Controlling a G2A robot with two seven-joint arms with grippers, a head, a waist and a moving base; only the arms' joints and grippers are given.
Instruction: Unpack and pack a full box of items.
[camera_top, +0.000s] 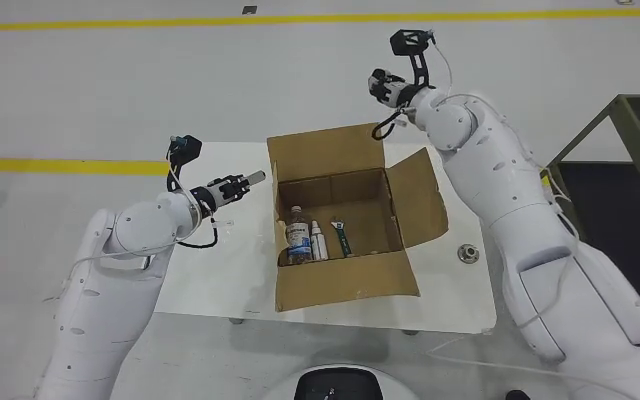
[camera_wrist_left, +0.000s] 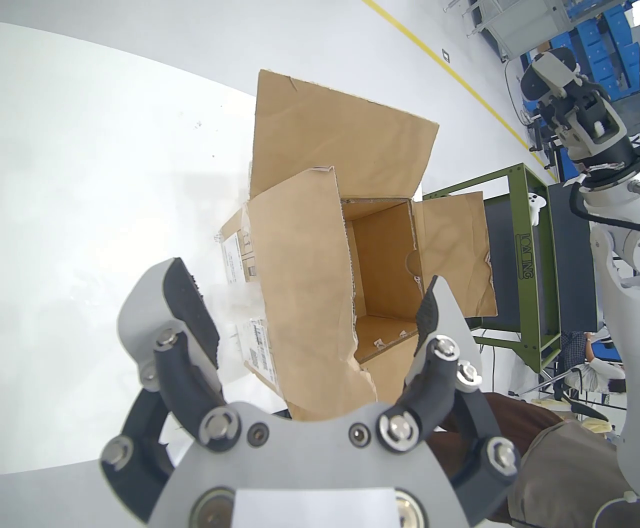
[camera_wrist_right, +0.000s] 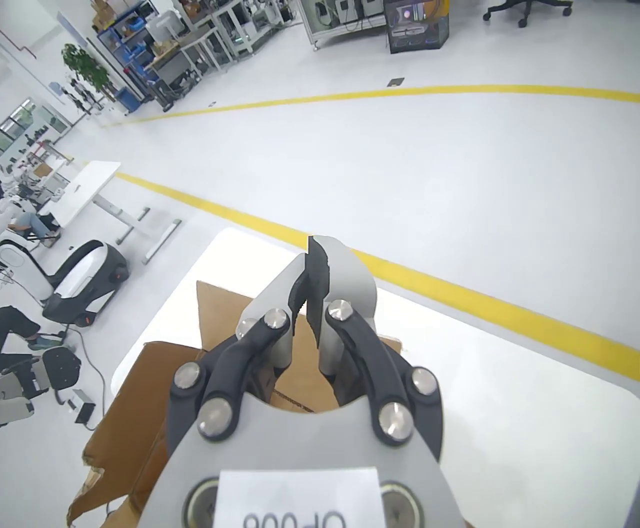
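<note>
A: Box contents?
B: Box (camera_top: 345, 282) sits mid-table (camera_top: 225, 285), flaps folded outward, probably to give the arms free entry. Inside, in its left half, side by side: bottle (camera_top: 297, 238), small white bottle (camera_top: 318, 241), spanner-like tool (camera_top: 342, 238).
A: Arms?
B: Left gripper (camera_wrist_left: 307, 280) hangs just beside the box's left wall, fingers spread, empty. I judge it is staged for a first pick. Farther off, the right gripper (camera_wrist_right: 314, 256) is raised beyond the far corner, pads pressed together on nothing, likely parked clear.

You have printed labels (camera_wrist_left: 257, 345) on the box (camera_wrist_left: 300, 270), lettering (camera_wrist_left: 525, 255) on the green frame (camera_wrist_left: 515, 179), a tag (camera_wrist_right: 297, 497) on the right gripper (camera_wrist_right: 315, 270).
</note>
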